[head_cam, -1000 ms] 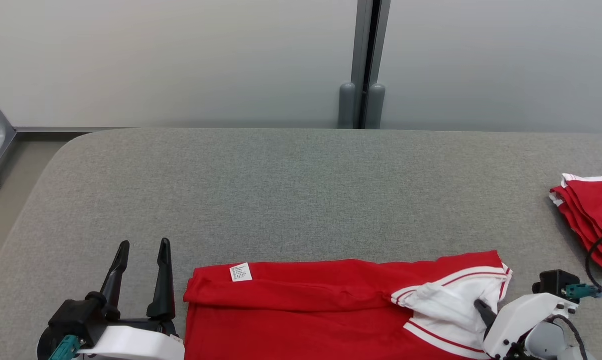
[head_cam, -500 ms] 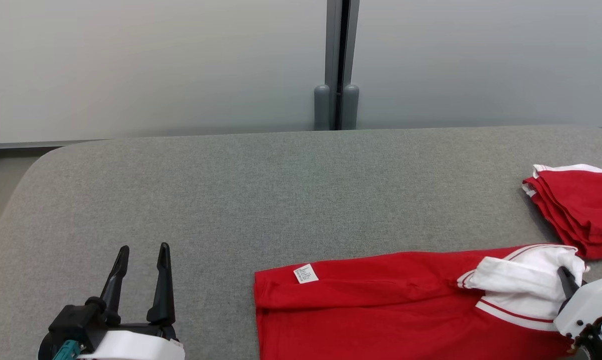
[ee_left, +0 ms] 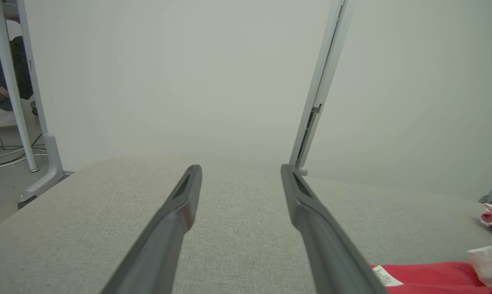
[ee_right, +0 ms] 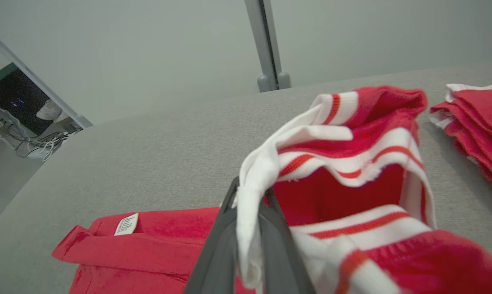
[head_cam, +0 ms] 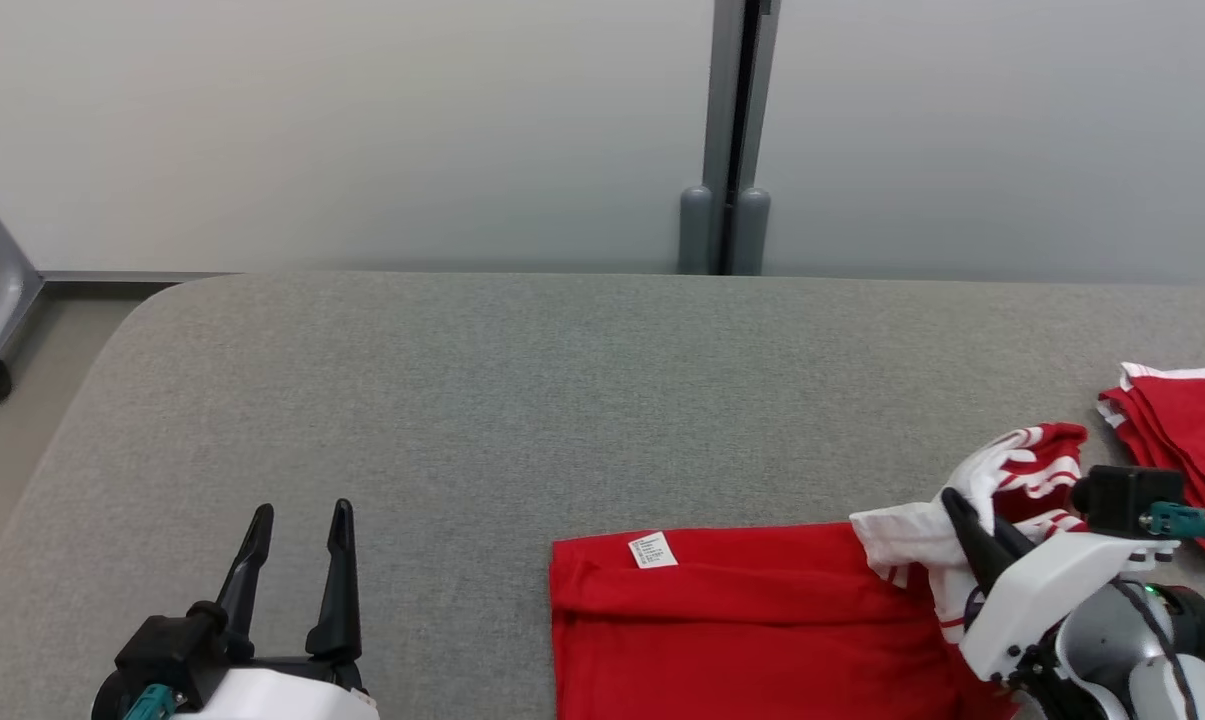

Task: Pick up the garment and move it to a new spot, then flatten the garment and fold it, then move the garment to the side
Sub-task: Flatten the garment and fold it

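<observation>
Two claws are mine, and there is one garment to mind. My left claw [head_cam: 302, 508] hangs over the near left of the grey desk [head_cam: 522, 380], its two dark fingers spread wide and empty, well apart from the cloth.

My right claw [head_cam: 954, 500] is clamped tight on a white fold of the garment [head_cam: 742, 630], at its striped trim end. The right wrist view shows the white cloth pinched between both fingers and draped over their tips. That end is lifted off the desk and bunched, with red and white stripes curling up above my fingers.

The rest of the garment lies flat at the near edge of the desk, right of centre. It is a red panel with its upper edge folded over and one small white label [head_cam: 652, 550] near its left corner.

One stack of folded red garments [head_cam: 1177, 440] with white edging sits at the far right of the desk, just beyond my right wrist and apart from the piece I hold. One grey post [head_cam: 730, 140] stands behind the desk against the pale wall.
</observation>
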Available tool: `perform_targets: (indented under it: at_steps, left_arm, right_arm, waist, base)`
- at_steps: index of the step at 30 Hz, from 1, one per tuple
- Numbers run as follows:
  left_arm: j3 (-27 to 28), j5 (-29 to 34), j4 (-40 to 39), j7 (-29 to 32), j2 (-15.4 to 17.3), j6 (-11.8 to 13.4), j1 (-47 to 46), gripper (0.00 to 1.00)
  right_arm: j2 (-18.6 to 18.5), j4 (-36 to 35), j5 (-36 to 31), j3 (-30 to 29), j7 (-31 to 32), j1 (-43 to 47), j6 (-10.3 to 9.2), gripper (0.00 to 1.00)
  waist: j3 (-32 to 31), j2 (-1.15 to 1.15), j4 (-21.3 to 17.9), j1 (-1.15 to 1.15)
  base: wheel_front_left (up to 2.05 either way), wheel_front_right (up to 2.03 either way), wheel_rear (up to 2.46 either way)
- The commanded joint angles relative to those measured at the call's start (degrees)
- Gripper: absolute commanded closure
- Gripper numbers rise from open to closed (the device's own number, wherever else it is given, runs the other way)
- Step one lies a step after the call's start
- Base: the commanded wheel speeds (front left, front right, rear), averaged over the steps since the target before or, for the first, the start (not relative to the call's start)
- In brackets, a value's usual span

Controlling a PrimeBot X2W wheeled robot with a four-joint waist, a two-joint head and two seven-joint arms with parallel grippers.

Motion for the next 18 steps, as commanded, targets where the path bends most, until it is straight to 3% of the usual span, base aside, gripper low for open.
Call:
perform_targets:
  at_steps: [1, 8, 18]
  left_arm:
    - [0.0, 0.3, 0.5, -0.1, 0.0, -0.3, -0.4, 0.00]
    - [-0.4, 0.5, 2.0, -0.1, -0.2, -0.9, -1.5, 0.00]
    - [-1.3, 0.1, 4.8, -0.1, -0.2, -2.0, -3.2, 0.00]
  right_arm:
    - [0.4, -2.1, -0.5, 2.6, 1.8, 0.7, 0.04, 1.00]
    - [2.0, -4.5, 0.5, 9.3, 6.3, 0.0, 0.04, 1.00]
    - [4.4, 1.6, 2.8, 15.5, 5.3, -1.2, 0.04, 1.00]
  waist:
    - [-0.2, 0.00, 2.8, 0.00]
    - [-0.2, 0.00, 8.2, 0.00]
    - [0.2, 0.00, 12.1, 0.00]
  base:
    - [0.00, 0.00, 0.00]
    - [0.00, 0.00, 0.00]
    - [0.00, 0.00, 0.00]
